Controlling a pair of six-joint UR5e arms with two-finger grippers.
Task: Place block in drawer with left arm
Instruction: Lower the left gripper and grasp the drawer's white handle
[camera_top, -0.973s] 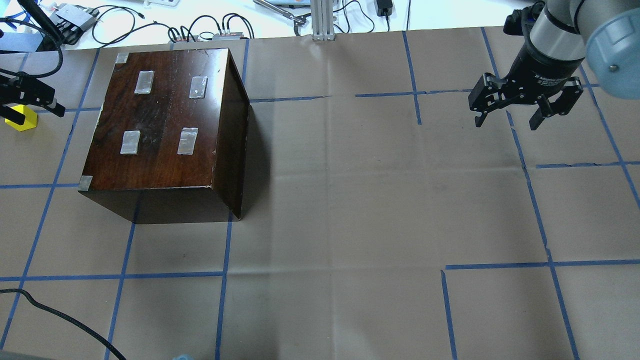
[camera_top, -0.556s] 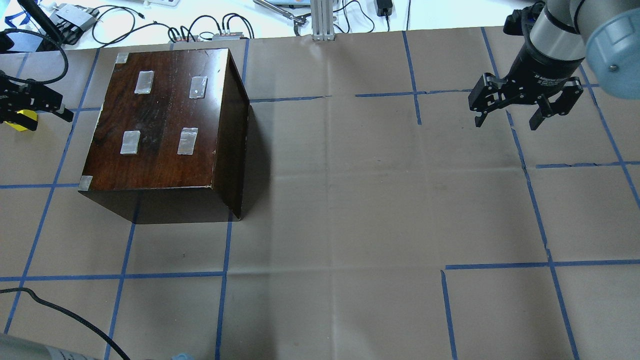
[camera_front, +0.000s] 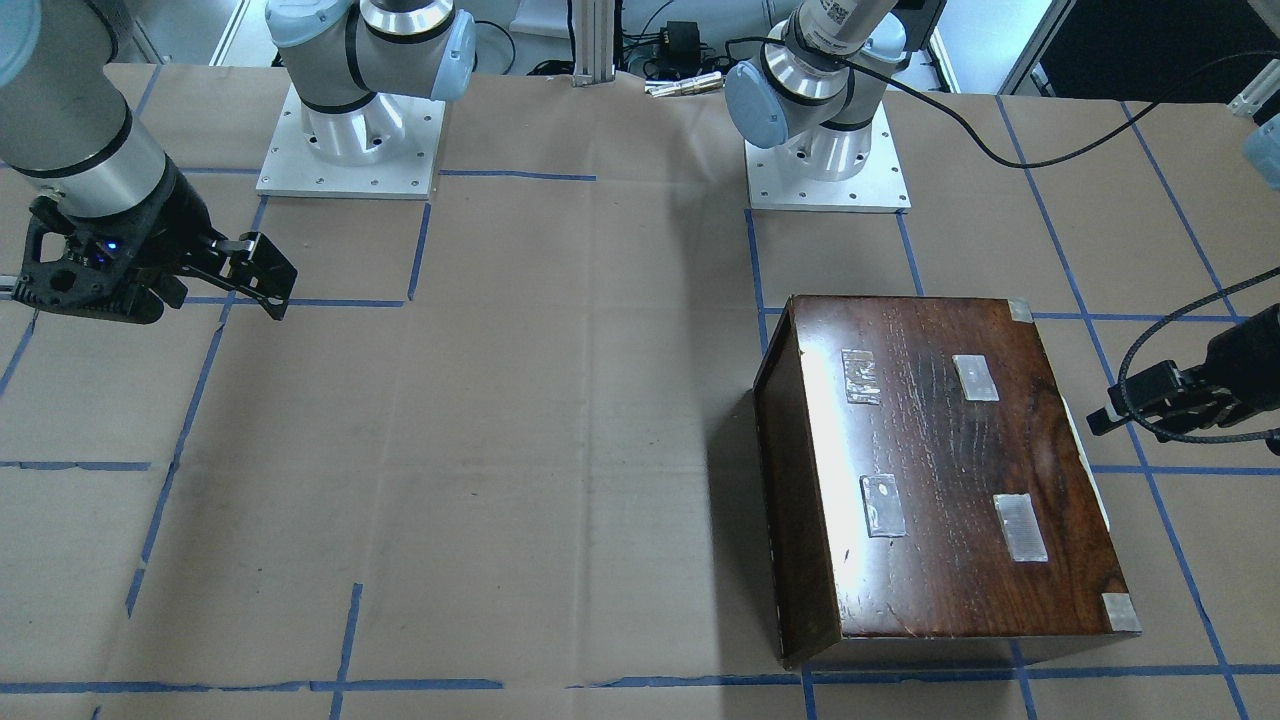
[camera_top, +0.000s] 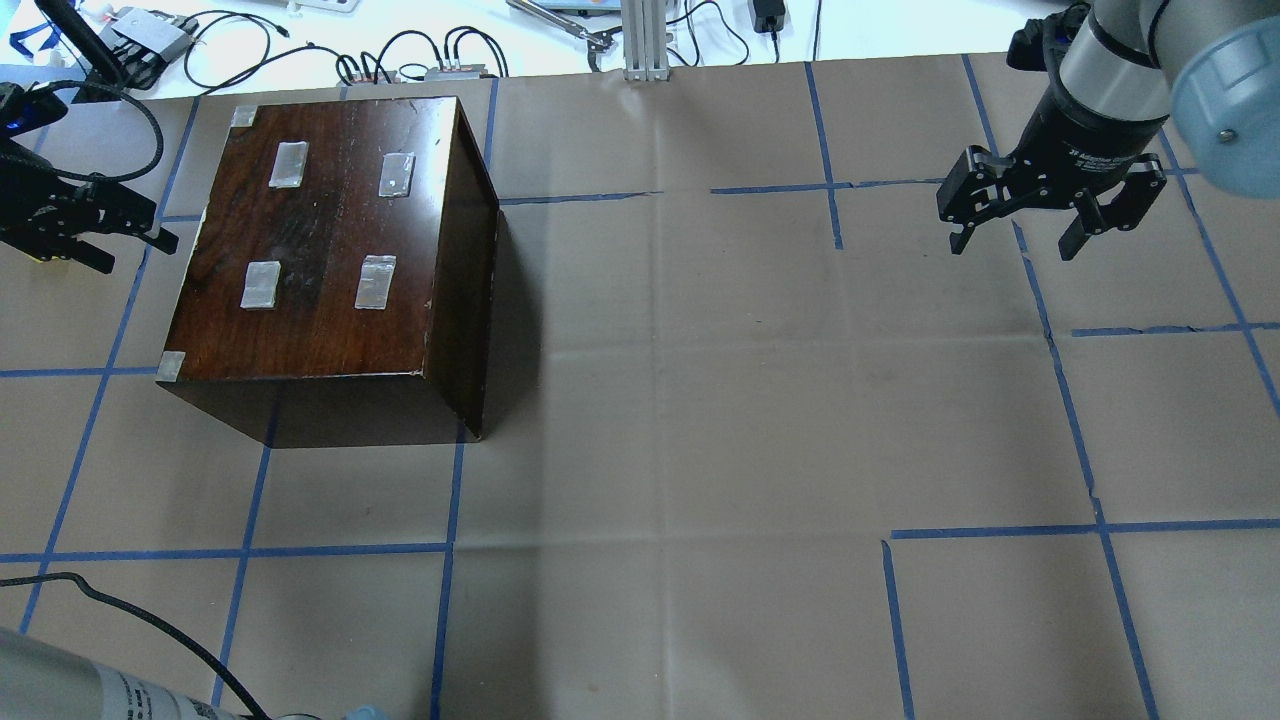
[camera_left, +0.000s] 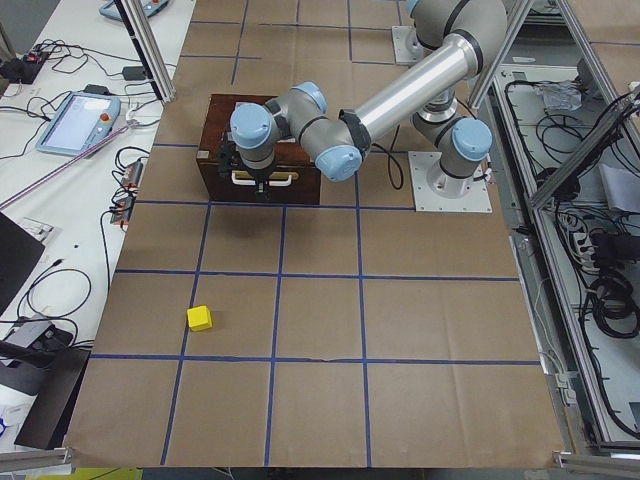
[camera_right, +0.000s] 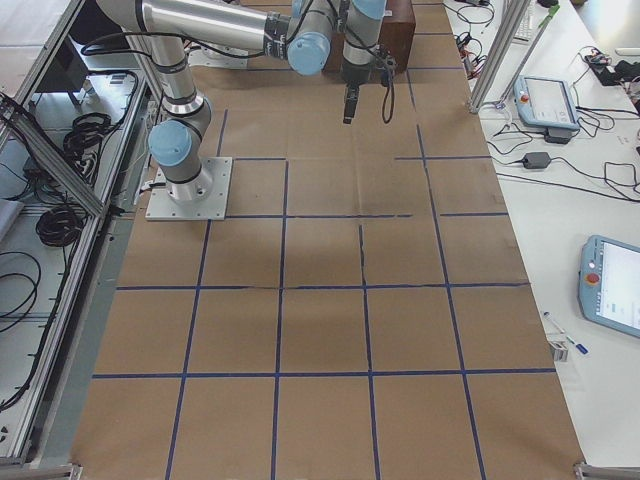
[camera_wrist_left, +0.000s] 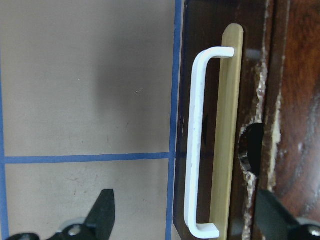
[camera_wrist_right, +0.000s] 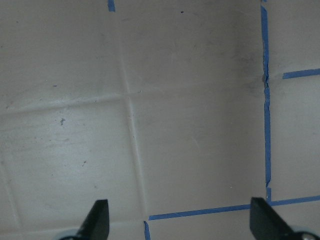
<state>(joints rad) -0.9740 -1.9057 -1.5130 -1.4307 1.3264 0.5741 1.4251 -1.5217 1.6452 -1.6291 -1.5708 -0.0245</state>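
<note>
The yellow block (camera_left: 200, 318) sits on the paper, apart from the dark box (camera_top: 330, 240); in the overhead view my left gripper hides it. The drawer (camera_wrist_left: 228, 125) is shut in the box. Only its pale front strip, half-round notch and white handle (camera_wrist_left: 196, 145) show in the left wrist view. My left gripper (camera_top: 135, 252) is open and empty at the box's drawer face, with the handle still below its fingertips (camera_wrist_left: 104, 210). It also shows in the front view (camera_front: 1105, 415). My right gripper (camera_top: 1015, 240) is open and empty above bare paper at the far right.
Cables and electronics (camera_top: 430, 60) lie beyond the table's far edge, beside an aluminium post (camera_top: 645, 40). The left arm's loose black cable (camera_top: 120, 620) trails over the near left corner. The two arm bases (camera_front: 350, 140) stand at the robot's side.
My left gripper has moved down at the box's drawer face. It now covers the block in the overhead view. The right arm has not moved.
</note>
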